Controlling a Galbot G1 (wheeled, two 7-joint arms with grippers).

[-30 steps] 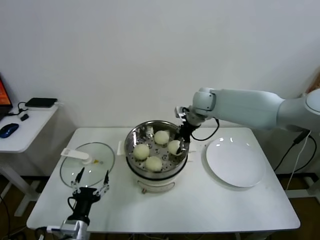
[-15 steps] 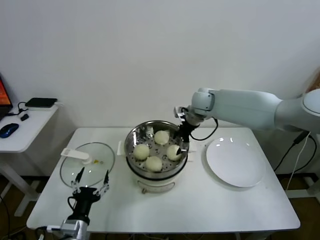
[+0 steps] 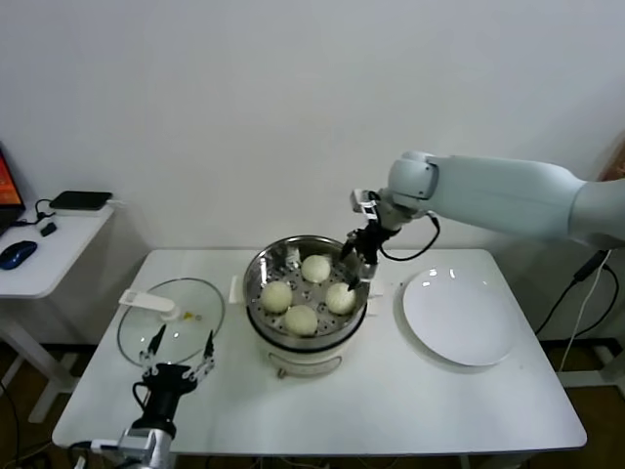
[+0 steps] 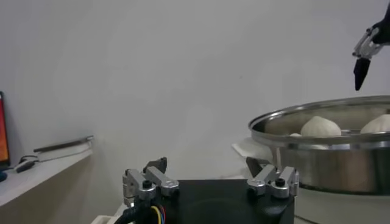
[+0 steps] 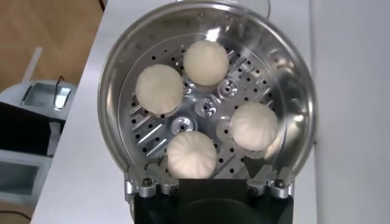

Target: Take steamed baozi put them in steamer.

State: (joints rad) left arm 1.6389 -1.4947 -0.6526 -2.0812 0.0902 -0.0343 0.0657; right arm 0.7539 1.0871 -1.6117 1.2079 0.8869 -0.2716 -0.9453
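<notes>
The steamer [image 3: 256, 272] stands mid-table on its white base. Four baozi lie on its perforated tray: one at the back [image 3: 315, 268], one left [image 3: 276, 296], one front [image 3: 301, 319], one right [image 3: 340, 298]. My right gripper [image 3: 359, 260] hangs open and empty just above the steamer's right rim, over the right baozi. In the right wrist view the steamer [image 5: 294, 85] holds all four baozi, and the nearest baozi [image 5: 192, 152] lies below my right gripper [image 5: 204, 163], apart from its fingers. My left gripper [image 3: 179, 354] is open and parked at the table's front left.
An empty round white plate [image 3: 459, 315] lies right of the steamer. The flat glass lid [image 3: 171, 320] lies left of it, just behind my left gripper. A side table with a mouse [image 3: 18, 254] stands far left. The left wrist view shows the steamer [image 4: 329, 173].
My right gripper let go of the right baozi, which now rests on the tray, and has risen up out of the steamer. The left arm has not moved.
</notes>
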